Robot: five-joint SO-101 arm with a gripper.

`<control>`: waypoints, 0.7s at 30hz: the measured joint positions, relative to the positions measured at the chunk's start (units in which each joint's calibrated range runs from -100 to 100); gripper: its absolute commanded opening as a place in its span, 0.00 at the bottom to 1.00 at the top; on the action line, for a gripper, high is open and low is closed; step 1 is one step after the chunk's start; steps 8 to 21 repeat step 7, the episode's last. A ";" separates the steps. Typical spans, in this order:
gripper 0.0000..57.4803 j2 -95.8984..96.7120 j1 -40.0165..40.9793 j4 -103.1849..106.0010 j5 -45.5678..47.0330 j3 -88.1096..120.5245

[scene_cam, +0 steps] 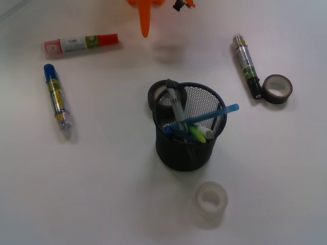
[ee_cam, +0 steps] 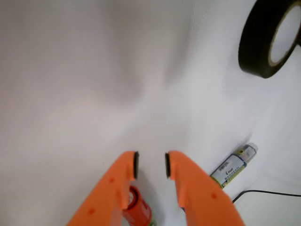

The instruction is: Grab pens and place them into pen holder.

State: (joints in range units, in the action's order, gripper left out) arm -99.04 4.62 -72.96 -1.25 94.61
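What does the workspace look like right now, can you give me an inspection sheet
Surface: white table, bare in front.
Job's things: pen holder upright, pens inside it; no slim pen seen lying out.
Clutter: three markers; two dark tape rolls; clear tape roll.
Gripper: gripper open, empty, above table.
Cables: thin black cable, wrist view's lower right.
Surroundings: nothing seen.
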 measured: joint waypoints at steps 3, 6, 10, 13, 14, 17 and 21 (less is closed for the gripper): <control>0.12 0.00 -0.07 0.00 0.00 -0.09; 0.12 0.00 -0.07 0.00 0.00 -0.09; 0.12 0.00 -0.07 0.00 0.00 -0.09; 0.12 0.00 -0.07 0.00 0.00 -0.09; 0.12 0.00 -0.07 0.00 0.00 -0.09; 0.12 0.00 -0.07 0.00 0.00 -0.09; 0.12 0.00 -0.07 0.00 0.00 -0.09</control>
